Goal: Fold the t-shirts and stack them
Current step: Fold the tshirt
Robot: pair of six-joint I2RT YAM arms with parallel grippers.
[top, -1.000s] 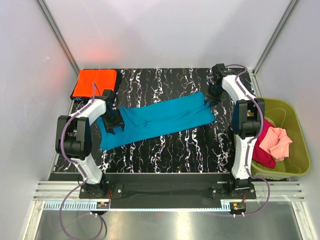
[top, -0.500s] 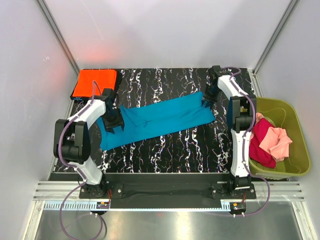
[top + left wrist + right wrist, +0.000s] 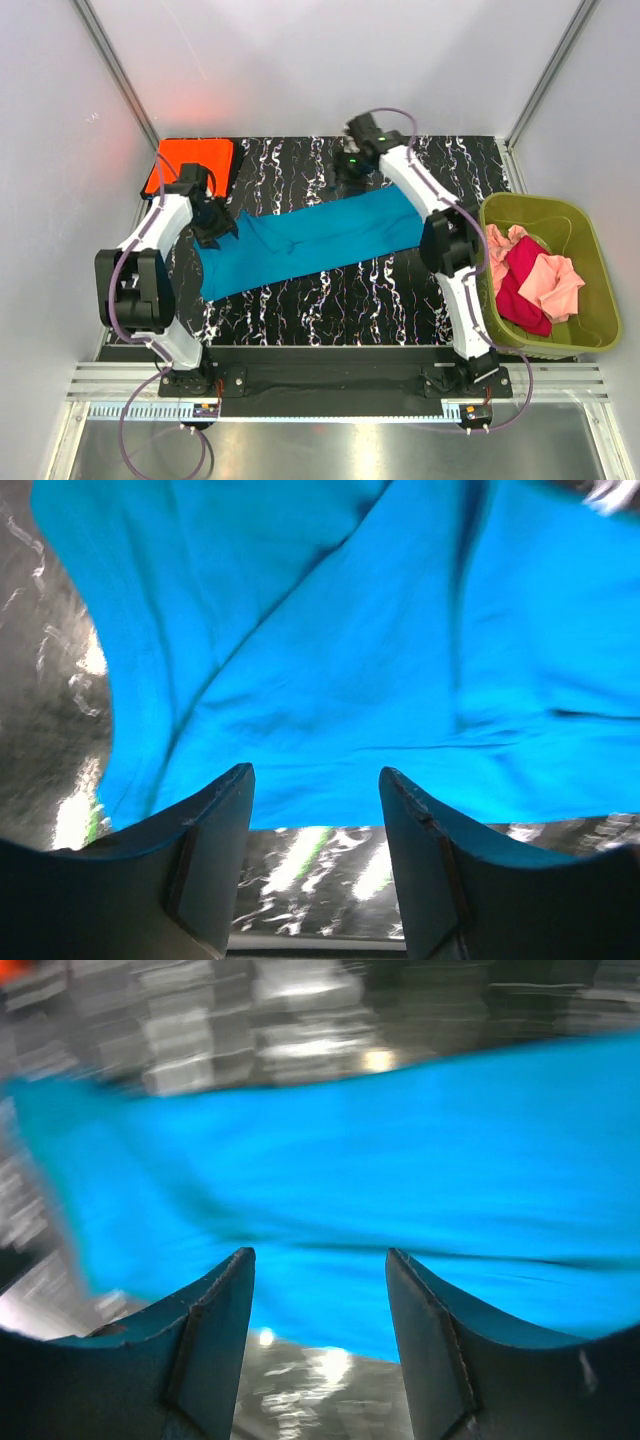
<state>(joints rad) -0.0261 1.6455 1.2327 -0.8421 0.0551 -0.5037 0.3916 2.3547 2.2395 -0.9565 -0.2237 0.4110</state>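
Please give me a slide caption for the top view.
Open left hand and right hand by the teal shirt; orange shirt folded far left.

On the table point(image 3: 380, 290), spread t-shirt point(image 3: 320, 240) across the middle, folded t-shirt point(image 3: 190, 165) at the far left corner, bin point(image 3: 540, 202) beside the right edge with heaped t-shirts point(image 3: 535, 285) inside, left gripper point(image 3: 313, 772) at the spread t-shirt's left end, right gripper point(image 3: 318, 1253) at its far edge
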